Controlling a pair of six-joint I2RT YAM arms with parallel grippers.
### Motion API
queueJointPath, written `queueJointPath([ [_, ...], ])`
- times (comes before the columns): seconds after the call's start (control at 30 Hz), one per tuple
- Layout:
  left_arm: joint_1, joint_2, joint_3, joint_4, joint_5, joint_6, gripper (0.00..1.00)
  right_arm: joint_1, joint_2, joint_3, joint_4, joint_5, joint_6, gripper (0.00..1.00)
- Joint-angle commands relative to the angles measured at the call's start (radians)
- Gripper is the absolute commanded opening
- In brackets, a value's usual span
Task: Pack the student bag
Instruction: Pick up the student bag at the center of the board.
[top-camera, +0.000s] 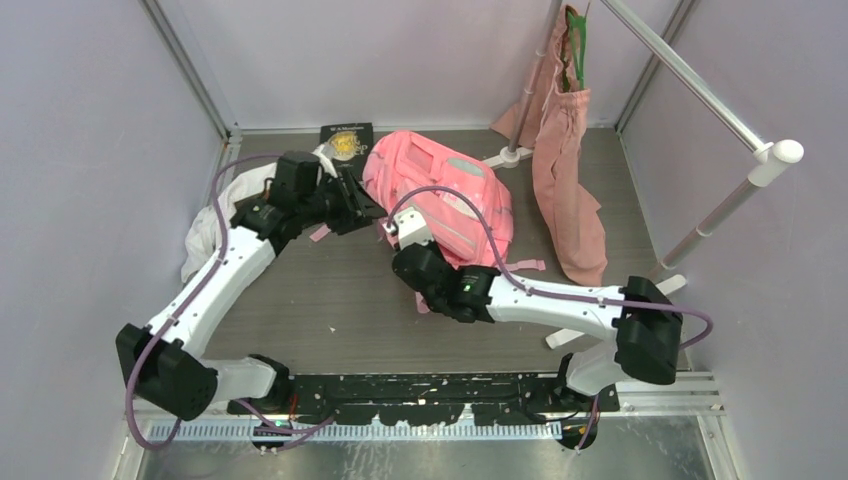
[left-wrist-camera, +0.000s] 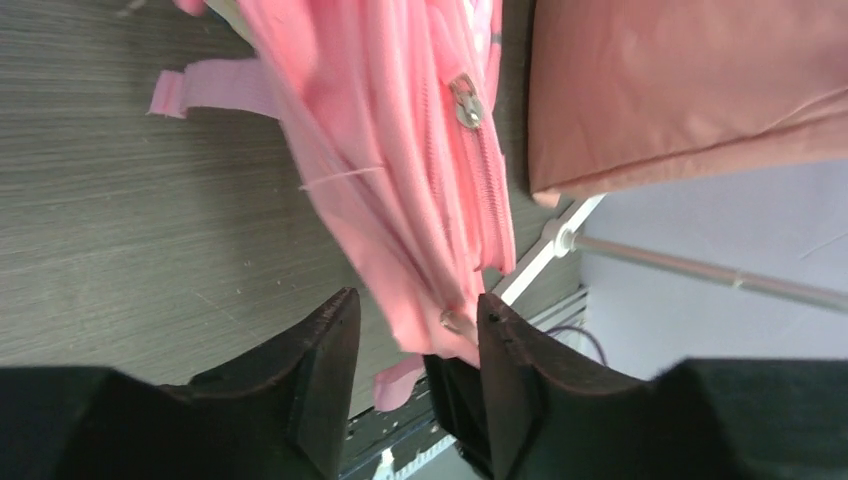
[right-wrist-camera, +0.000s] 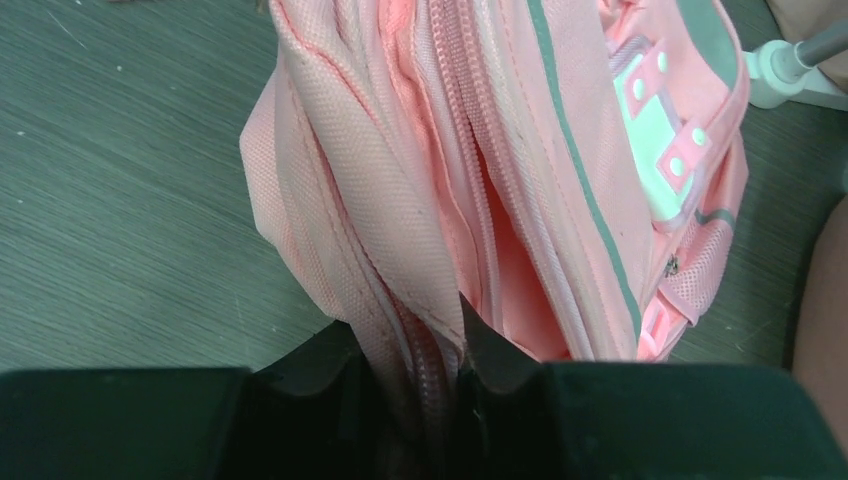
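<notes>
The student bag (top-camera: 445, 190), a pink backpack with grey trim, lies on the table at the middle back. My right gripper (right-wrist-camera: 410, 325) is shut on the bag's near edge, pinching folds of pink fabric and a zip track beside the gaping main opening (right-wrist-camera: 505, 270). My left gripper (left-wrist-camera: 415, 305) is at the bag's left side, open. A pink fabric edge with a small metal slider (left-wrist-camera: 455, 320) hangs between its fingers, against the right one. A silver zip pull (left-wrist-camera: 466, 103) shows farther up the bag.
A black book with a gold emblem (top-camera: 347, 140) lies behind the bag's left corner. A white cloth (top-camera: 205, 235) is bunched under the left arm. A dusty-pink tote (top-camera: 565, 170) hangs from a white rack (top-camera: 700, 95) at the back right.
</notes>
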Motion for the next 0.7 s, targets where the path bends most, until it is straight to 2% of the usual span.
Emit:
queueJointPath([
  [0.0,0.091,-0.079,-0.024,0.035,0.043,0.017,0.5,-0.055,-0.174,0.048,0.021,-0.028,-0.006,0.01],
  [0.2,0.194,-0.034,-0.088,0.069,0.053,0.008,0.56,-0.14,-0.277,0.076,-0.085,-0.168,0.069,0.01],
  [0.4,0.202,0.137,-0.039,0.051,0.02,0.045,0.58,-0.164,-0.303,0.048,-0.124,-0.23,0.109,0.01],
  [0.53,0.203,0.171,-0.037,0.048,-0.019,0.045,0.58,-0.164,-0.298,0.025,-0.119,-0.286,0.149,0.01],
  [0.57,0.204,0.174,-0.043,0.05,-0.046,0.042,0.59,-0.164,-0.297,0.014,-0.108,-0.307,0.156,0.01],
  [0.67,0.227,0.217,-0.091,0.149,-0.075,0.03,0.74,-0.167,-0.295,-0.013,-0.058,-0.389,0.176,0.01],
])
